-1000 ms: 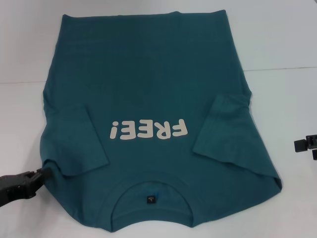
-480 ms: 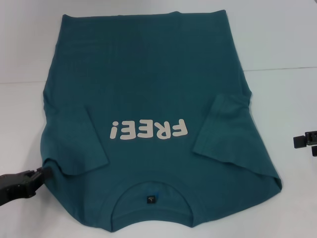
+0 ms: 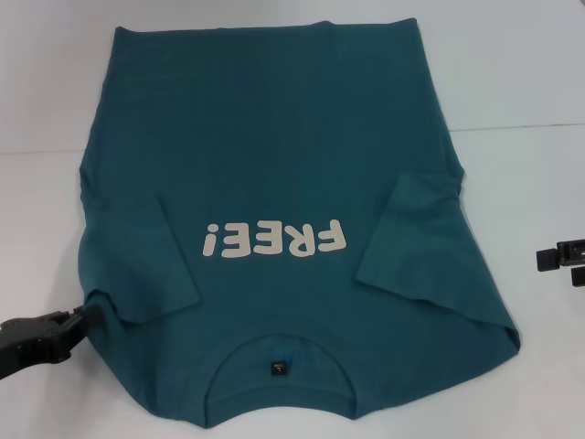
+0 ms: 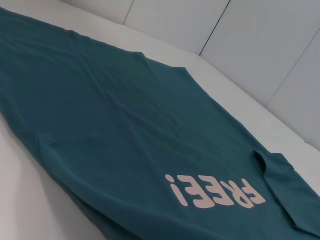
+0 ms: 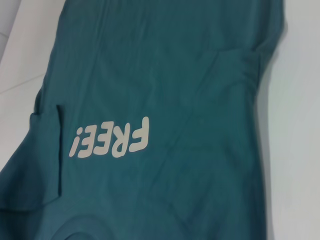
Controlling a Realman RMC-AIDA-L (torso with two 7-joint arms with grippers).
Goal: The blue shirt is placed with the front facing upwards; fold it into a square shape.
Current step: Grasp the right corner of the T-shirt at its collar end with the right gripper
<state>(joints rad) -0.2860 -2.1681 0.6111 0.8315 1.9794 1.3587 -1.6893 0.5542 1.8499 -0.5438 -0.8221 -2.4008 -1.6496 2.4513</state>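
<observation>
Nearest to us, our left gripper [image 3: 84, 317] sits low at the near left corner of the blue shirt [image 3: 274, 165], right at the shoulder where the left sleeve [image 3: 137, 261] has been turned inward over the chest. Its dark tip touches the cloth edge and a small ridge of fabric bunches against it, and the fingers are pinched on that edge. The shirt lies front up on the white table [image 3: 530, 183], collar [image 3: 277, 352] and small dark label [image 3: 278, 369] toward us, the white "FREE!" lettering [image 3: 274, 240] reading upside down from our head, the hem far away. So its long axis runs straight away from us, and from the left fingers the bulk of the cloth lies to the right and forward.

Our right gripper [image 3: 559, 257] hangs at the right edge of the picture, well apart from the right shoulder corner [image 3: 507, 334], and its fingers are wide open. We judge the left arm to have a hold already; the right must travel inward before both near corners can be carried toward the hem.

The right sleeve [image 3: 411, 242] is also folded in. The tabletop is bare on both sides; farther off, the left wrist view shows pale wall panels [image 4: 240, 40] behind the table
</observation>
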